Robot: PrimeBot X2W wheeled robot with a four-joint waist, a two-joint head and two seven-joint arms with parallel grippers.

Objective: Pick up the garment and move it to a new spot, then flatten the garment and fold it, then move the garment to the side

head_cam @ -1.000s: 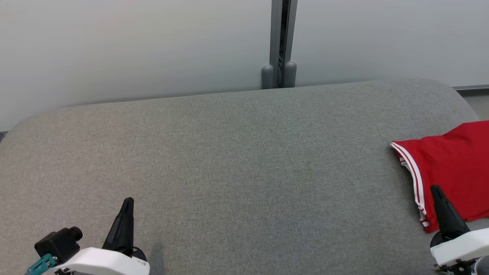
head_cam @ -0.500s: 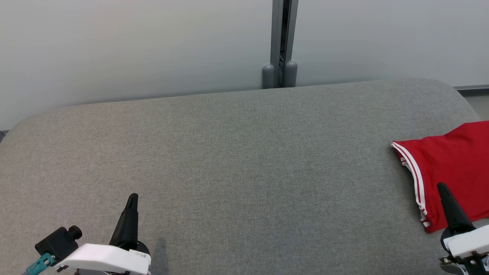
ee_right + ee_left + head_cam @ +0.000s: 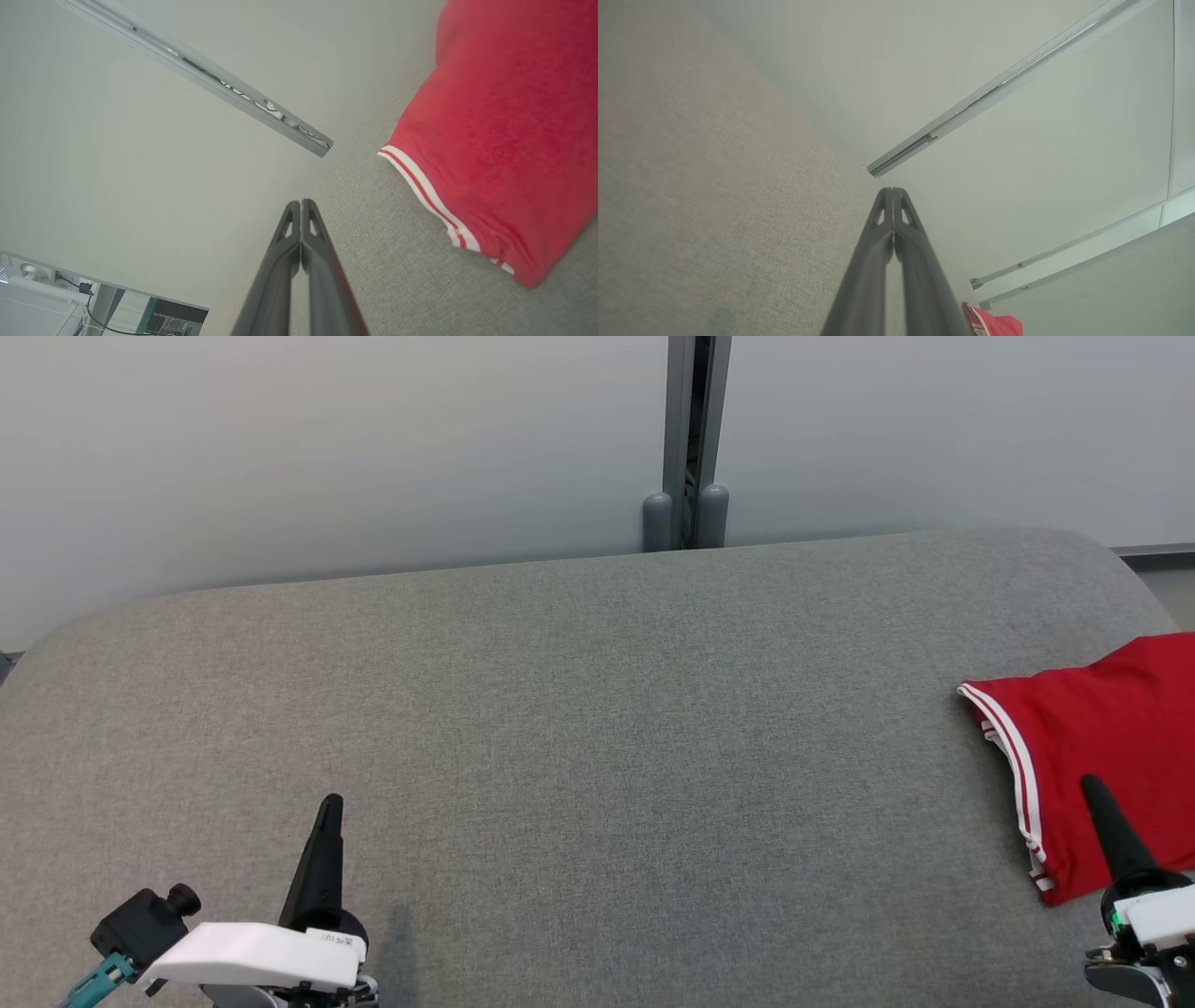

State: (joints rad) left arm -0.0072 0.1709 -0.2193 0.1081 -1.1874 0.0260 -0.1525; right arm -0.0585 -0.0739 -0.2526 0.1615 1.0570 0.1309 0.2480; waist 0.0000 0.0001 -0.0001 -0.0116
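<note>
At the far left, my left gripper [image 3: 329, 805] was held well above the near edge of the grey padded surface [image 3: 597, 709]. Its two dark fingers were pressed together into a single point that aimed away from me, and they gripped nothing. A black connector [image 3: 145, 922] with a teal cable [image 3: 98, 978] stuck out just to the left of its white wrist housing. In the left wrist view the same fingers [image 3: 878, 261] met toward their tips, with the grey fabric on one side of them and the pale wall [image 3: 1017, 116] on the other.

Toward the middle, the surface ran bare up to the pale wall [image 3: 327, 448]. A grey vertical post [image 3: 693, 439] stood against that wall just behind the far edge.

Toward the right, the red garment [image 3: 1111, 737] lay folded on the surface at its right end, running out of the head view. Its white-striped hem [image 3: 1013, 756] faced the middle of the surface. From the left wrist I saw only a small red corner of it [image 3: 994, 324].

At the far right, my right gripper [image 3: 1092, 789] was closed as well and held nothing. In the head view its tip showed in front of the garment's near part. In the right wrist view the joined fingers [image 3: 285, 261] pointed along the grey fabric, just beside the garment [image 3: 504, 130] and apart from its striped hem [image 3: 420, 186].
</note>
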